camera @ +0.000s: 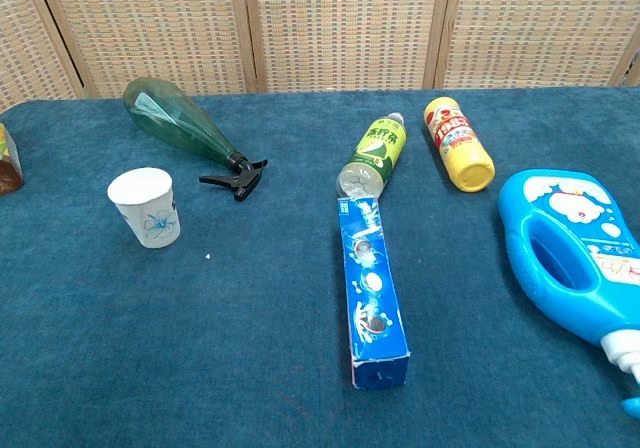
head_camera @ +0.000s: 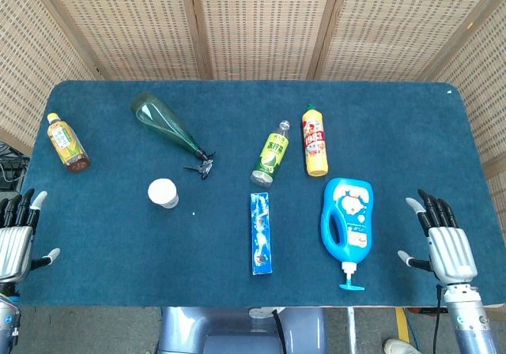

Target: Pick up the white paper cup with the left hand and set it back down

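A big blue jug [head_camera: 346, 218] lies near the right hand. A long blue box [head_camera: 261, 233] lies farther left. A tea bottle [head_camera: 67, 142] lies beyond the left hand.

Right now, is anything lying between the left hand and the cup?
No. In the head view, only bare blue cloth separates the left hand from the cup.
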Motion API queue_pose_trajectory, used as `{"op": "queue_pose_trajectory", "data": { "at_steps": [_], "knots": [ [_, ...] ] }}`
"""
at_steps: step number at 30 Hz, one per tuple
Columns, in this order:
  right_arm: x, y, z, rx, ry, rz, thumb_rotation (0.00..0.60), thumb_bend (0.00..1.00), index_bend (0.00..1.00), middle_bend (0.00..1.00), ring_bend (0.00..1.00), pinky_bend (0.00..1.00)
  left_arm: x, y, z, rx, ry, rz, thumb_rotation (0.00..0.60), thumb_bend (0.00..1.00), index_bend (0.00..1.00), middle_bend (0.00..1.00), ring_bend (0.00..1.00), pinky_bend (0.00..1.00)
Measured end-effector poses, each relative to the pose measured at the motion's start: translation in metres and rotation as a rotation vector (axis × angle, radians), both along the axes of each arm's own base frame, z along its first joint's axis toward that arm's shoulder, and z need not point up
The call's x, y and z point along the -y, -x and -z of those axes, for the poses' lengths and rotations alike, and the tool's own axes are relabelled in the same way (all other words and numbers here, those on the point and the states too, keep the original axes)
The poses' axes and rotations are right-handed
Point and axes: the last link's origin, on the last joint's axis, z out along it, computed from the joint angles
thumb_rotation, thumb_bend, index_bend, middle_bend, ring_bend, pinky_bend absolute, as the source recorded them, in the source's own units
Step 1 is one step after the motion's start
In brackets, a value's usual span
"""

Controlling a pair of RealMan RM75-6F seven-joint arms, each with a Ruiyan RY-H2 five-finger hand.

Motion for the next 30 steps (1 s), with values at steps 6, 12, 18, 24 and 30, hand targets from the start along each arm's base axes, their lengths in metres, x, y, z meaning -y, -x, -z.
{"op": "queue_pose_trajectory", "data": {
  "at_steps": [6,12,18,24,30],
  "knots": [
    [-0.0010,-0.0001,-0.0008,0.004,-0.005,0.000,0.600,0.09,0.00,0.00,0.00,0.00,0.0011,-0.0009,0.0002,-0.001,-0.001,0.003,0.583,0.05,0.00,0.00,0.00,0.00],
    [-0.0010,-0.0007,-0.0004,0.005,-0.008,0.002,0.600,0.09,0.00,0.00,0.00,0.00,0.0007,-0.0016,0.0009,0.005,0.004,0.007,0.583,0.05,0.00,0.00,0.00,0.00],
    [0.0001,0.0000,0.0011,0.002,-0.015,0.011,0.600,0.09,0.00,0.00,0.00,0.00,-0.0007,0.0007,0.0032,0.010,0.018,-0.003,0.584,0.05,0.00,0.00,0.00,0.00],
    [-0.0003,0.0006,-0.0005,0.009,-0.015,0.013,0.600,0.09,0.00,0.00,0.00,0.00,-0.0008,-0.0029,0.0051,0.014,0.025,0.007,0.592,0.07,0.00,0.00,0.00,0.00],
    [-0.0001,0.0017,-0.0020,0.015,-0.015,0.019,0.600,0.09,0.00,0.00,0.00,0.00,-0.0065,-0.0083,0.0064,0.038,0.030,0.014,0.600,0.11,0.00,0.00,0.00,0.00]
  ]
}}
